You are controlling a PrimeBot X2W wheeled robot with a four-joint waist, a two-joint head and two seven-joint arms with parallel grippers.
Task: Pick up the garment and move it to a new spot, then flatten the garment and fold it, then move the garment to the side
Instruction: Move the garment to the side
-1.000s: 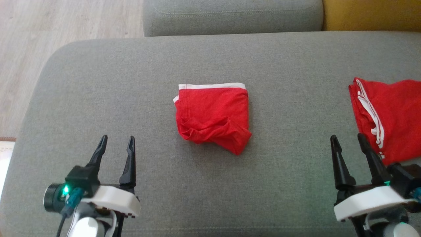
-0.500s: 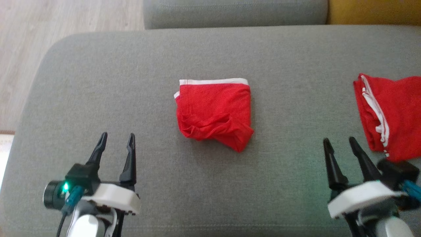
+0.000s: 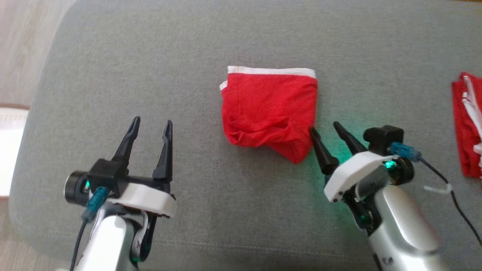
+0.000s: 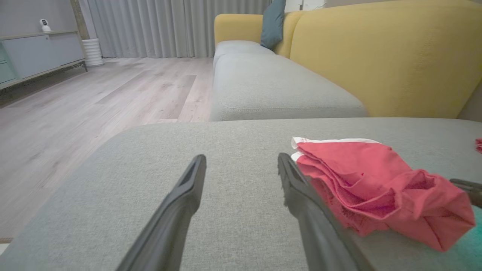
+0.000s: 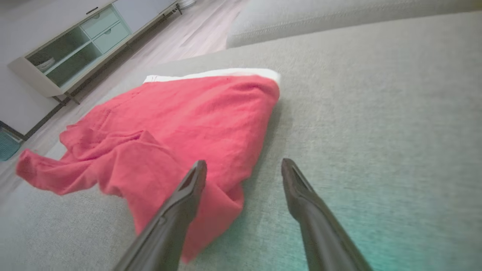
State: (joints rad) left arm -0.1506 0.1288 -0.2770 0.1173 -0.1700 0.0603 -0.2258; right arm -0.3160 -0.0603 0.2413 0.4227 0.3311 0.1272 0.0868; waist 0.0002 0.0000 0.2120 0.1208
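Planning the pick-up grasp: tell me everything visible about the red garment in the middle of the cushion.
The red garment is thin cloth with a white waistband along its far edge, folded into a rough square, its near edge rumpled. It lies on the grey cushion. The open right gripper sits at its right edge; contact unclear.

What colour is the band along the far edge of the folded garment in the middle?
The band is white, on a red garment; clearest in the head view.

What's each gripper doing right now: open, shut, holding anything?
Left gripper: open, empty, above the cushion, apart from the red garment.
Right gripper: open, holding nothing, one finger at the garment's near right corner.
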